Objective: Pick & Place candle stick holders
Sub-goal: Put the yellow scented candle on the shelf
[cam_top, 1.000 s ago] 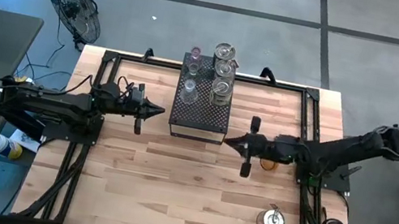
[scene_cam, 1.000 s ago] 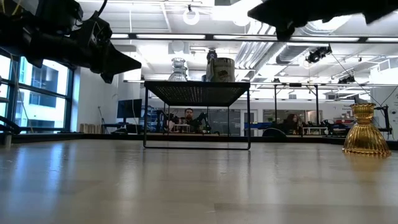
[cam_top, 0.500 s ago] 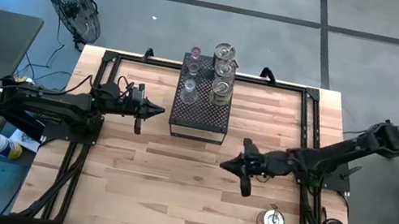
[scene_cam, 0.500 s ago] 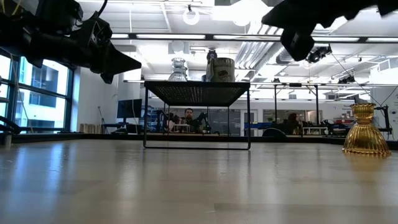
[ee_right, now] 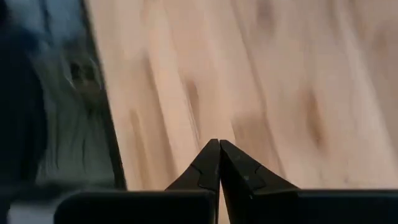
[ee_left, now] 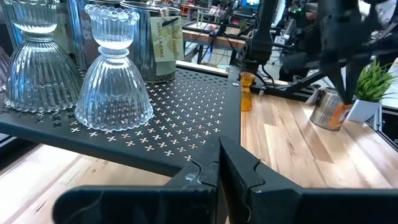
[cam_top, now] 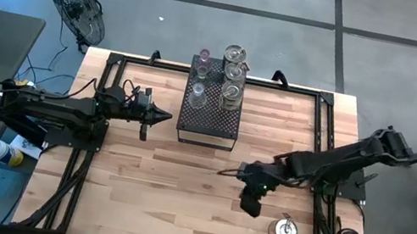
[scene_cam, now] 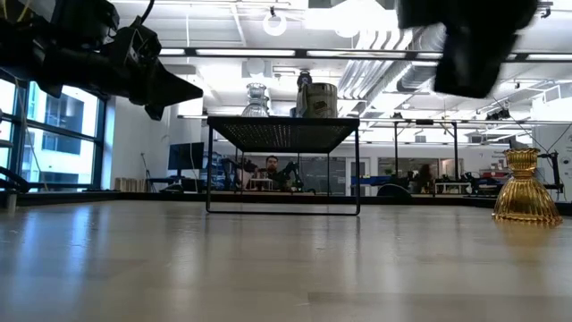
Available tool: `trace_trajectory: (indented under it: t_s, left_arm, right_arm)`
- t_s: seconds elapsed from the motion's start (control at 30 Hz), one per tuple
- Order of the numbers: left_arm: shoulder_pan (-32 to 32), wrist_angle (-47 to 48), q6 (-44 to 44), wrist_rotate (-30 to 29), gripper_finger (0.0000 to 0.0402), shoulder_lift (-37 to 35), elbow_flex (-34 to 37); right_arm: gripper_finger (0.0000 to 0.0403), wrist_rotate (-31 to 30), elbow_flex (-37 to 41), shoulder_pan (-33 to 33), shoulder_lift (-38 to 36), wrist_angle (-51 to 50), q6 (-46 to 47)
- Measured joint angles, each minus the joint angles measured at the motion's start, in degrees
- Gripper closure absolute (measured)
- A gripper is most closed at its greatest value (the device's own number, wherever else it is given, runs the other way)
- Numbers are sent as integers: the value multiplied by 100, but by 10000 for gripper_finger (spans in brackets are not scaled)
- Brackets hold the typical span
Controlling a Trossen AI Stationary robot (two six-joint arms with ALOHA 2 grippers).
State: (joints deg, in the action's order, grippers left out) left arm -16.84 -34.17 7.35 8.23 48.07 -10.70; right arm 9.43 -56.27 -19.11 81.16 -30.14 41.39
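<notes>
Candle stick holders sorted onto the black perforated box (cam_top: 211, 109); two remain on the table (cam_top: 159, 203).

We see most holders clustered on the box at the table's far edge. The right gripper (cam_top: 250, 200), fingers pressed together and empty, hangs just beside the silvery holder (cam_top: 285, 230), which lies toward the table's near right corner from it. The amber holder (scene_cam: 525, 187) stands upright farther off. The left gripper (cam_top: 147, 119), likewise closed, waits left of the box. We judge the right arm far nearer.
</notes>
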Motion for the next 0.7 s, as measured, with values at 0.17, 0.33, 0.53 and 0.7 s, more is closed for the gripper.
trace_trajectory:
  t_s: [0.17,0.33,0.53,0.7]
  left_arm:
    - [0,-2,0,1,401,0,0]
    - [0,-2,2,22,401,0,0]
    - [0,-2,2,28,401,0,0]
    - [-2,-2,2,31,401,0,0]
  right_arm:
    - [403,940,-418,0,388,-1605,584]
    - [403,1413,-441,-66,397,-3079,1277]
    - [403,1875,-513,-281,397,-3757,1624]
    - [402,1542,-842,-743,397,-4338,1469]
